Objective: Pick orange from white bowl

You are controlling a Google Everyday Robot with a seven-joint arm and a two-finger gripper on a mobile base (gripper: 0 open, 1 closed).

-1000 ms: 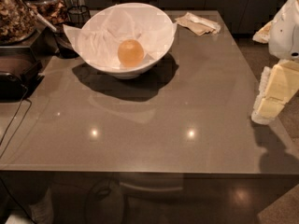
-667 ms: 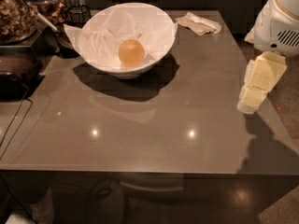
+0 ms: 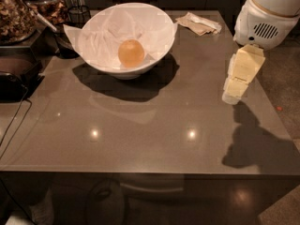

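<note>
The orange [image 3: 131, 53], a pale orange-yellow sphere, lies in the middle of the white bowl [image 3: 159, 46], which is lined with crumpled white paper and stands at the back left of the grey table. My gripper [image 3: 233, 96], cream-coloured and pointing down, hangs over the table's right side, well to the right of the bowl and lower in the view. It holds nothing.
Dark containers of dried goods [image 3: 14, 15] and a black appliance [image 3: 14, 76] stand at the left edge. A crumpled paper napkin [image 3: 198, 23] lies at the back, right of the bowl. The table's front edge [image 3: 140, 173] runs below; floor shows at right.
My arm has come in from the right edge, moving left and farther over the table toward the bowl. The orange and bowl have not moved.
</note>
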